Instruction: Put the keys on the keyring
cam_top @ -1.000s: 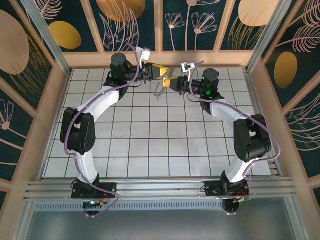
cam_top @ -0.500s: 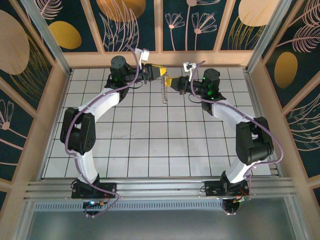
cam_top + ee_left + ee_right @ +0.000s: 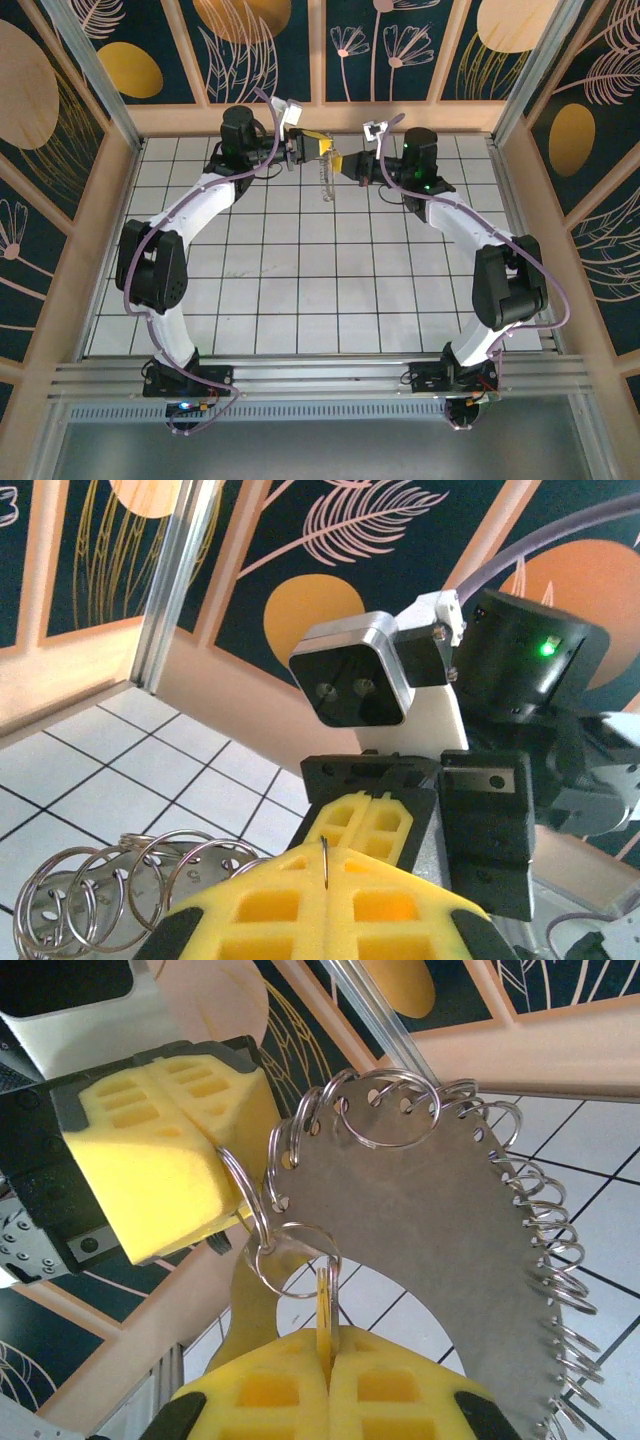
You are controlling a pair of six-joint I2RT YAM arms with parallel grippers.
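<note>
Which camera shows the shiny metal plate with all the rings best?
The right wrist view: the metal plate is close up, its holes and rings clear. The left wrist view catches a few rings at bottom left. The top external view shows the plate tiny.

White-tiled floor [image 3: 300, 300] w/ dark grout, evenly lit. Pale wood frame [image 3: 320, 118] round far, left & right sides. Wall panels [image 3: 420, 60] behind: dark teal, pink leaf outlines & orange ovals. Alu posts [image 3: 95, 75] at far corners; alu rail [image 3: 320, 378] along near edge.
</note>
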